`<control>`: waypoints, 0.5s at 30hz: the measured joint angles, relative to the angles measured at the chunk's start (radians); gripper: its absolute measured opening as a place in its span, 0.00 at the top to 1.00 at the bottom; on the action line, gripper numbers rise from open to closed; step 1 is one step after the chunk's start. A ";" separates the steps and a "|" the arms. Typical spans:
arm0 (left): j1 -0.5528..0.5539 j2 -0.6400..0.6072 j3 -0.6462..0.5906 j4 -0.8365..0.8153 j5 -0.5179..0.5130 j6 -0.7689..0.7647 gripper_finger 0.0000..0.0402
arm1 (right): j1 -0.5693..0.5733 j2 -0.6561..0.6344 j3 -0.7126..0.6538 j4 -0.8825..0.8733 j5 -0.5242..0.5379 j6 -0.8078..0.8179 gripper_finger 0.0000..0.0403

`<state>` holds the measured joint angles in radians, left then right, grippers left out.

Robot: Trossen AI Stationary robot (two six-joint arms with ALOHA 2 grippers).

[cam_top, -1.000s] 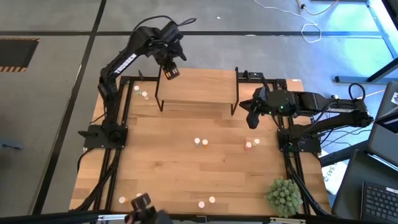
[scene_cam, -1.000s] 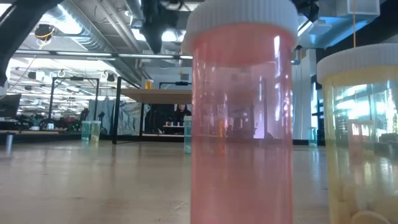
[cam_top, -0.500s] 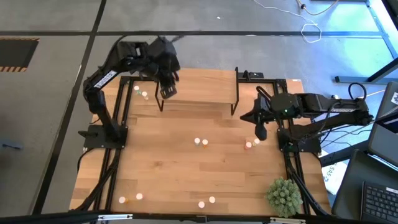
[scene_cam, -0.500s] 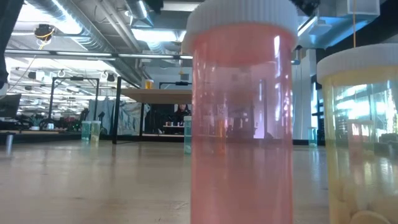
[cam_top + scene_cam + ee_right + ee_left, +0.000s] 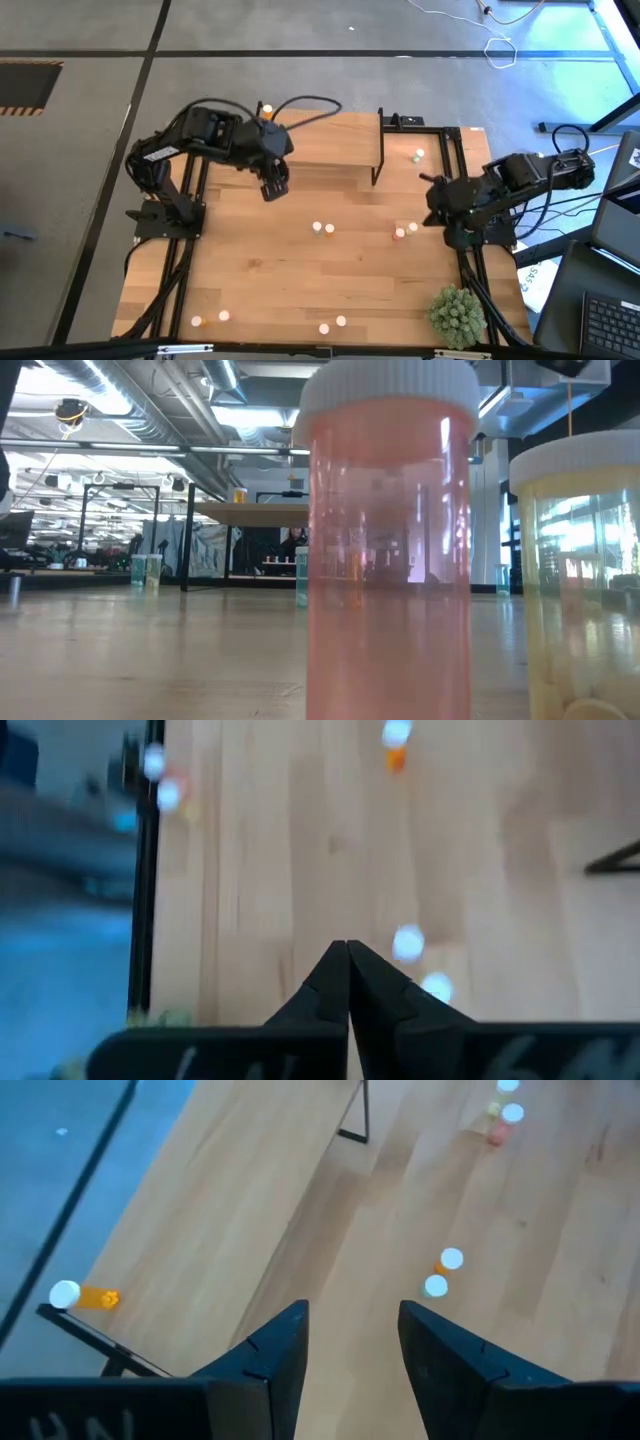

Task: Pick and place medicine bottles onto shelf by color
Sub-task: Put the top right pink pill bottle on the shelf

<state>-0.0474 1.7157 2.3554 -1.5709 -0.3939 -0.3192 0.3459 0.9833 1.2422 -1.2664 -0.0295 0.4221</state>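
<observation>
We hold our left gripper [image 5: 272, 187] part open and empty, upright bottles [image 5: 322, 229] just beyond it mid-worktop; our right gripper [image 5: 437, 205], shut empty, sits beside another pair [image 5: 405, 231].

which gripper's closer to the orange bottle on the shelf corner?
Left. The left gripper sits just in front of the shelf below the orange bottle; the right gripper is far across the table.

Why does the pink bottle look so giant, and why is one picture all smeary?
In the low view, the pink bottle stands right against the camera, so it fills the picture, with bright ceiling lights behind it. In the right wrist view, the table and the bottles on it look streaked and fuzzy. The high view is sharp.
</observation>
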 joint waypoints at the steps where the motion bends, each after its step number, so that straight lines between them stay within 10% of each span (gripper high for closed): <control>1: -0.013 0.000 0.000 0.000 -0.015 -0.010 0.63 | 0.012 0.006 -0.005 -0.012 -0.017 -0.007 0.99; 15: -0.077 0.000 0.000 0.000 0.021 -0.011 0.63 | 0.013 0.128 -0.006 0.004 -0.112 0.075 0.79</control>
<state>-0.1244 1.7157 2.3554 -1.5711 -0.3726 -0.3307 0.3592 1.1115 1.2358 -1.2621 -0.1412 0.4974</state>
